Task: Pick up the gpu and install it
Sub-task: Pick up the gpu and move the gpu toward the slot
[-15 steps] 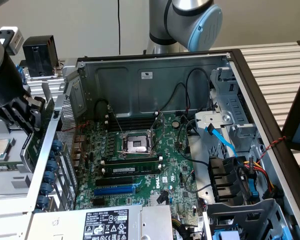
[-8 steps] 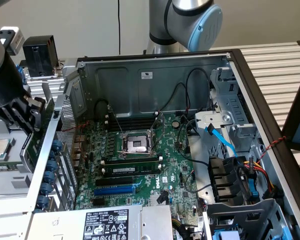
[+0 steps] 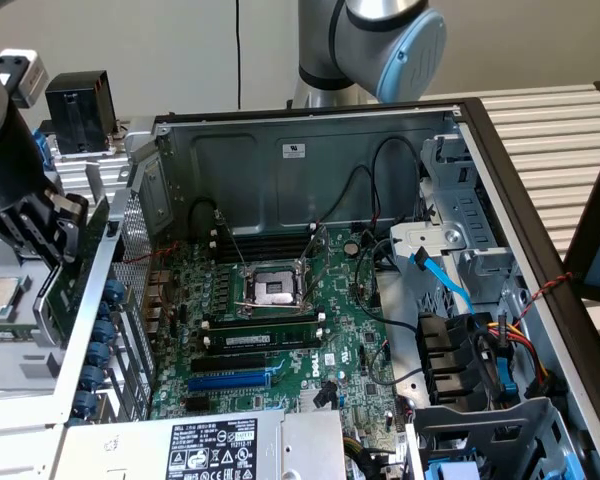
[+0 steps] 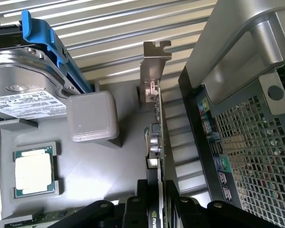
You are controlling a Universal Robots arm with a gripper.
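Note:
The gpu is seen edge-on in the wrist view: a thin green board with its silver end bracket at the far end. My gripper has its black fingers pressed against both faces of the card. In the exterior view the gripper is at the exterior view's left, outside the open computer case, with the gpu hanging below it beside the case's rear wall. The green motherboard lies inside, its blue slot bare.
A grey tray under the gripper holds a CPU, a grey block and a hard drive in a blue carrier. The case's perforated rear panel stands close beside the card. RAM sticks, cables and a power supply crowd the case.

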